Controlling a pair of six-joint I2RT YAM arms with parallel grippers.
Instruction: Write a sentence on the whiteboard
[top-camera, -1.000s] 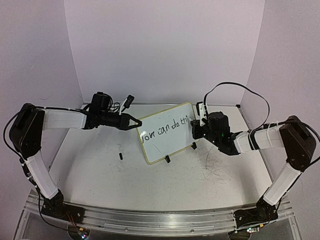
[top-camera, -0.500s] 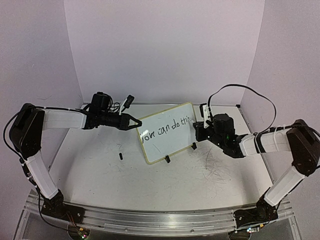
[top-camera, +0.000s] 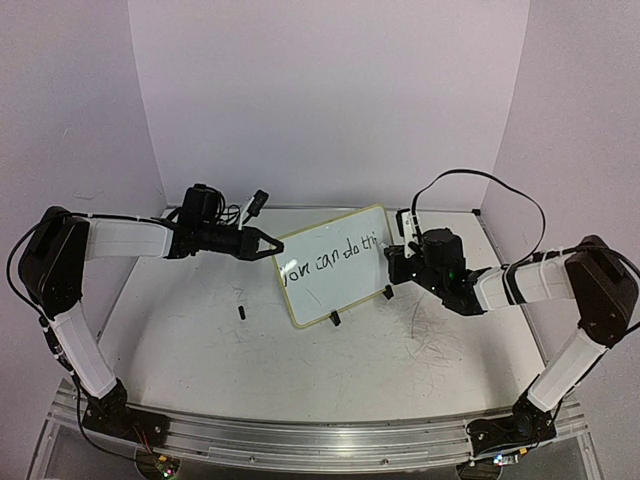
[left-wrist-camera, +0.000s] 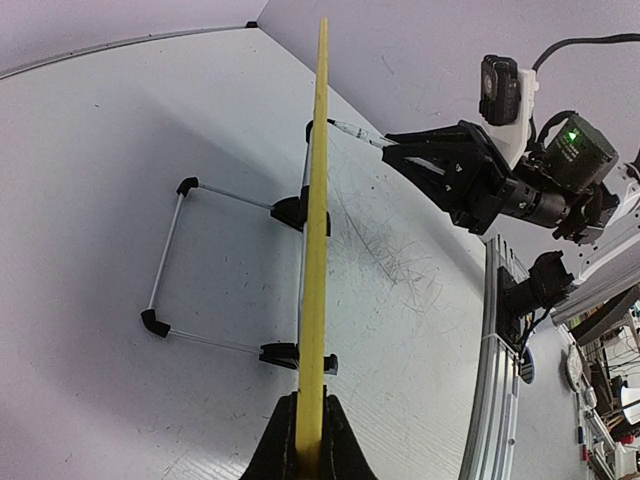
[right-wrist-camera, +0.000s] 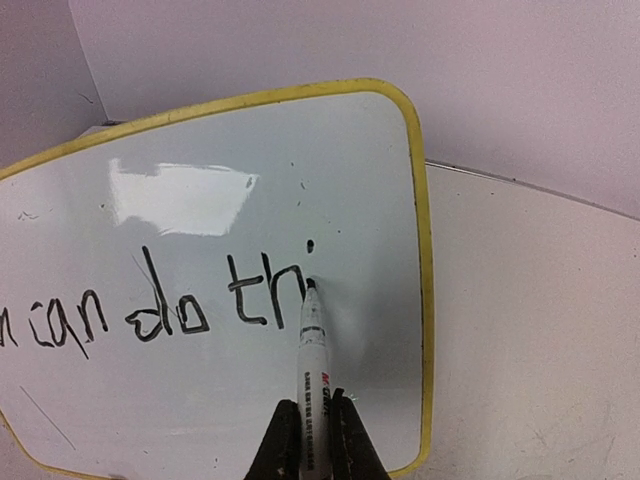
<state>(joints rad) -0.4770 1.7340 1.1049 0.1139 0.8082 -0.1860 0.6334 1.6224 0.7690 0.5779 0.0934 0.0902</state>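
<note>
The whiteboard (top-camera: 330, 265) with a pale yellow rim stands on two small black feet at mid-table. It shows edge-on in the left wrist view (left-wrist-camera: 318, 200) and face-on in the right wrist view (right-wrist-camera: 200, 200). My left gripper (top-camera: 272, 245) is shut on its left edge (left-wrist-camera: 310, 445). The sentence (top-camera: 325, 258) reads "You can do thi"; the right wrist view shows "can do thi" (right-wrist-camera: 170, 300). My right gripper (top-camera: 392, 262) is shut on a white marker (right-wrist-camera: 313, 360), whose tip touches the board just below the dot of the "i".
A small black cap (top-camera: 241, 312) lies on the table left of the board. Faint grey scribble marks (top-camera: 435, 335) cover the table at the right. The board's wire stand (left-wrist-camera: 190, 265) sticks out behind it. Purple walls enclose the back and sides.
My right gripper has shifted slightly along the board's right end, with the marker staying near the end of the lettering. The left arm and the board have not moved.
</note>
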